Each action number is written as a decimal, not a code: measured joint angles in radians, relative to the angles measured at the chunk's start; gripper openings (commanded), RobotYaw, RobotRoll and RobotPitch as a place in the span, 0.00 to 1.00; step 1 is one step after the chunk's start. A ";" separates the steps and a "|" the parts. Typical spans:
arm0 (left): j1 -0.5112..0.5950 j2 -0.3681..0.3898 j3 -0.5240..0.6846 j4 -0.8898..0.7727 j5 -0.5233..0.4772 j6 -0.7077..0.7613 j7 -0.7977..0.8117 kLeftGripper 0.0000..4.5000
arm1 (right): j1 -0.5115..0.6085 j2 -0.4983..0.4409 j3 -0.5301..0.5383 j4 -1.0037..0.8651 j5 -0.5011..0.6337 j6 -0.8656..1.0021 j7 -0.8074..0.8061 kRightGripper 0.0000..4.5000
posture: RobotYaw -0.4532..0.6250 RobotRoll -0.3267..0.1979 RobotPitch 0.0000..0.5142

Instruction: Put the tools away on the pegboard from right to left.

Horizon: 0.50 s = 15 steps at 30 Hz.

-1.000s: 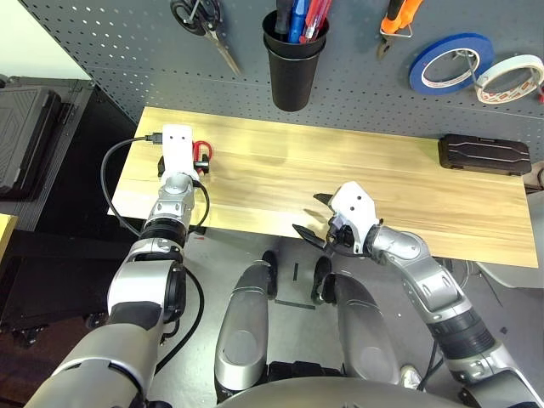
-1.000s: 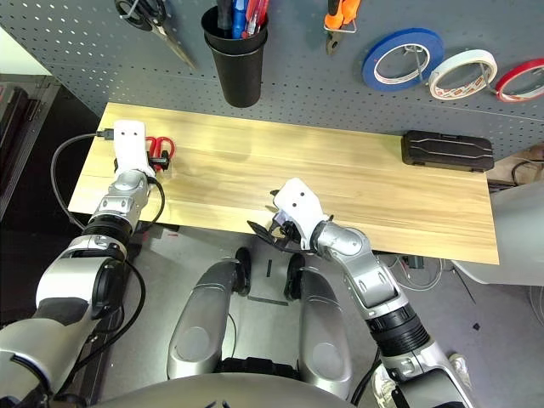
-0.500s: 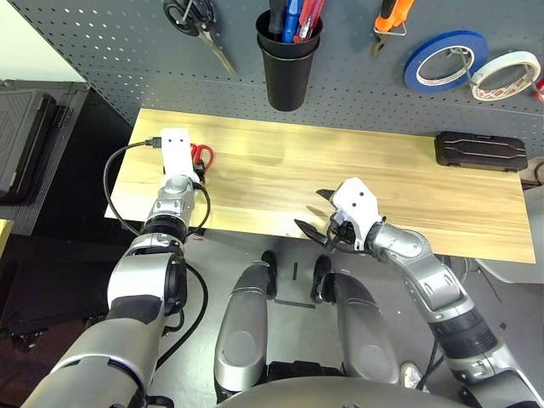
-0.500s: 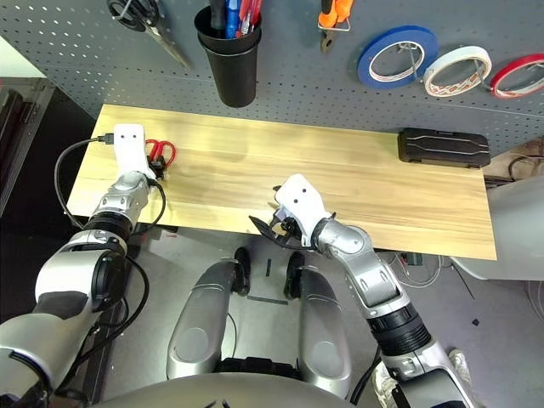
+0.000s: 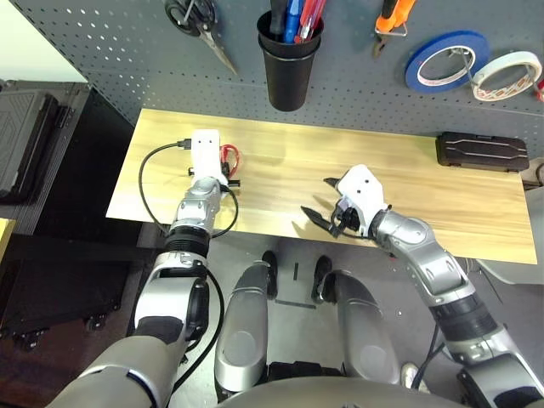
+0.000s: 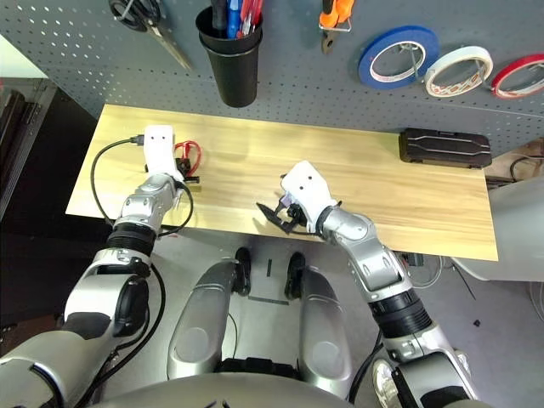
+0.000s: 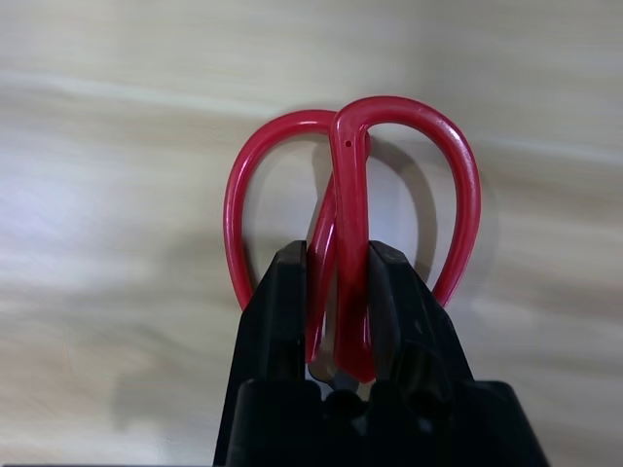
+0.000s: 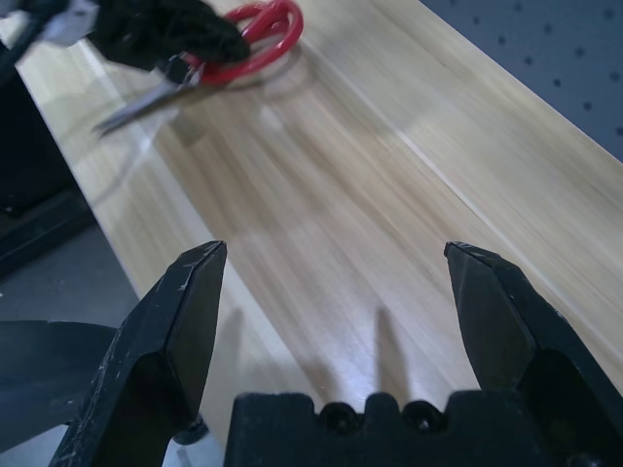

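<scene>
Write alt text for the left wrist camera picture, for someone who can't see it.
The left tool is shut on the red-handled scissors, its two black fingers pinching them where the two loops join. The loops point away from the camera, over a pale wooden table.

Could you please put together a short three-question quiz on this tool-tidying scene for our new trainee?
1. True or false: the left gripper is shut on the red-handled scissors.
2. Which tape roll hangs on the pegboard beside the blue tape roll, on its right? A) white tape roll B) green C) yellow
3. Fill in: the right gripper hovers over the wooden table with its fingers ____.

Key
1. True; its fingers clamp the scissors where the two handle loops meet.
2. A, the white tape roll.
3. Open, holding nothing.
</scene>
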 measured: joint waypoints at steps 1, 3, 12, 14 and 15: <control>0.017 -0.016 -0.005 -0.041 -0.003 0.036 0.003 0.35 | -0.002 0.000 0.000 0.005 0.000 -0.003 0.000 1.00 | 0.54 0.62 0.78; 0.060 -0.054 -0.018 -0.119 -0.013 0.122 0.006 0.47 | -0.009 0.000 -0.001 0.015 0.000 -0.015 0.000 1.00 | 0.55 0.62 0.78; 0.119 -0.112 -0.032 -0.363 -0.036 0.331 0.036 0.99 | -0.019 0.010 0.000 0.056 -0.007 -0.045 -0.001 1.00 | 0.57 0.62 0.78; 0.120 -0.123 -0.032 -0.403 -0.039 0.353 0.041 0.99 | -0.020 0.015 0.001 0.065 -0.008 -0.051 -0.001 1.00 | 0.57 0.62 0.78; 0.120 -0.126 -0.031 -0.423 -0.041 0.366 0.043 0.99 | -0.022 0.019 0.001 0.066 -0.008 -0.053 -0.001 1.00 | 0.57 0.62 0.78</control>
